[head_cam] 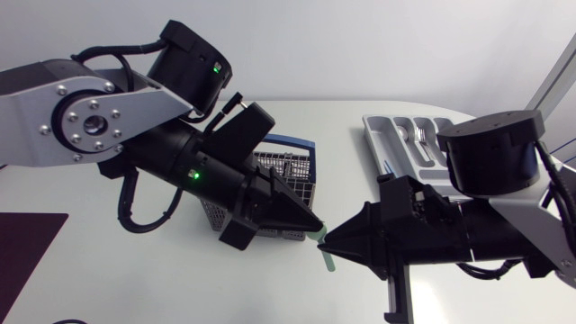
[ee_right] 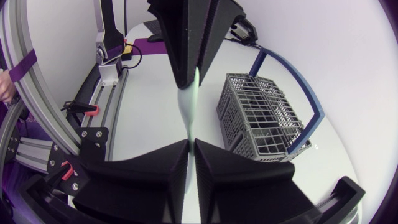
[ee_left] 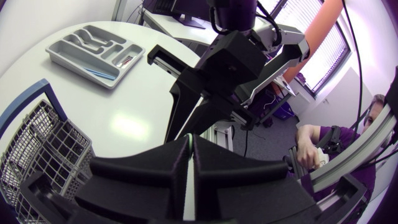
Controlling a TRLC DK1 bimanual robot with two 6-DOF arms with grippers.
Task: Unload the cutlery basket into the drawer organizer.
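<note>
Left arm [head_cam: 90,112] comes in from the left side and reaches past the middle of the table [head_cam: 162,279].

Cutlery basket [head_cam: 292,166]: grey wire mesh with a blue handle, upright on the table. It sits just behind and beside the left pincer [head_cam: 313,225], partly covered by that arm's wrist. In the left wrist view it is off to the side of the fingers, not between them.

Left pincer: clenched on a pale green utensil [head_cam: 328,259]. Its own view shows the two wedge fingers pressed together with a thin green strip between them.

Utensil: slim and pale green, held above the table and bridging the two pincer tips. A short free end sticks out below the right pincer [head_cam: 329,241]. The ends inside the fingers are hidden, so which kind of cutlery it is cannot be told; probably a plastic piece.

Right pincer: tip to tip with the left one, almost touching. It is clamped on the same utensil from the opposite side. In the right wrist view the green strip runs from the left pincer's tips straight into the narrow slit between its own fingers.

Drawer organizer [head_cam: 396,135]: pale grey tray on the table, well behind the right pincer and apart from both. Metal cutlery [head_cam: 421,135] lies in some of its compartments.

Right arm [head_cam: 495,157] enters from the right side.
</note>
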